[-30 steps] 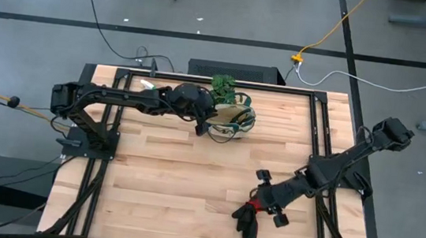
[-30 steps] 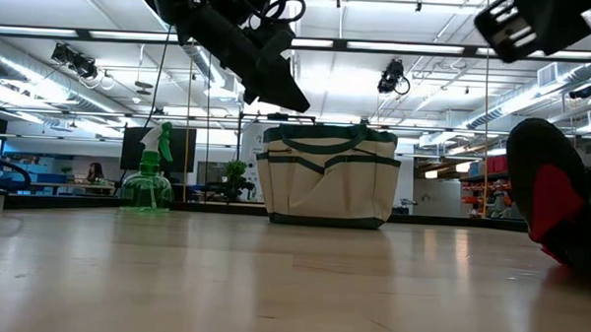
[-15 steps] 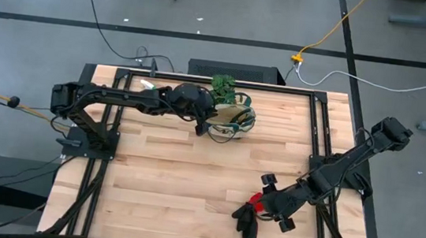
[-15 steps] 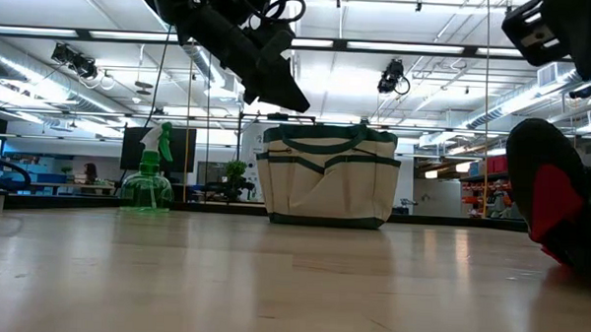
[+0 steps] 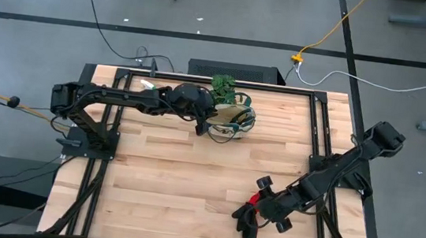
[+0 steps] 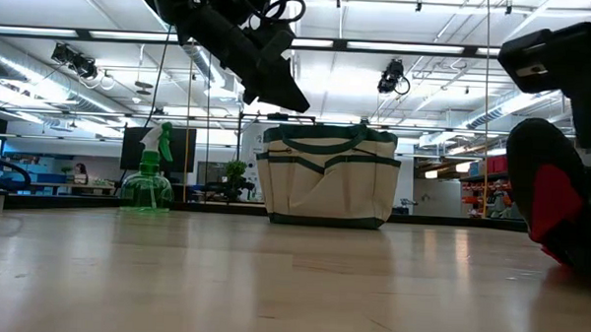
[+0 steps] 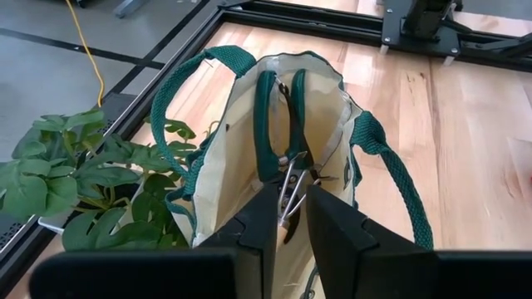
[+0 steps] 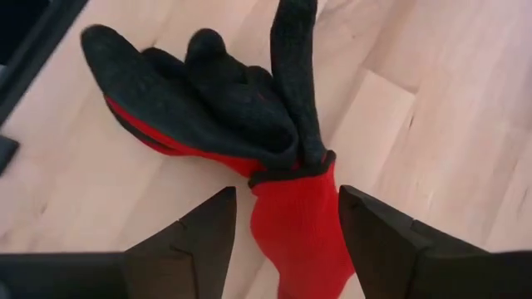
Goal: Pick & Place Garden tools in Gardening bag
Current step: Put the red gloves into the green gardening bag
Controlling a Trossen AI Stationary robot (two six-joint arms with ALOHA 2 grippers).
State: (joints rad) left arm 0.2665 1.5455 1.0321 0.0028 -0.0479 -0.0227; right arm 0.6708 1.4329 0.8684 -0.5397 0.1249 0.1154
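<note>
Worktop of pale wood planks [image 5: 175, 178], grey floor around you.
Your right end effector [image 8: 287, 218] straddles the gloves [image 5: 248, 220] wide; left end effector [image 7: 287, 218] hovers empty over the bag [image 6: 327, 177].

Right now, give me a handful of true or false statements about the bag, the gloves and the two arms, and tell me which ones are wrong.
1. The gardening bag stands upright near the table's far edge. True.
2. The red-and-black gloves are already inside the bag. False: they lie on the table near its front, on the right arm's side.
3. The right gripper has its fingers open on either side of the gloves' red cuff. True.
4. The left gripper hovers over the gloves. False: it is above the open bag, fingers nearly together with nothing between them.
5. The green spray bottle lies on its side. False: it stands upright.
</note>
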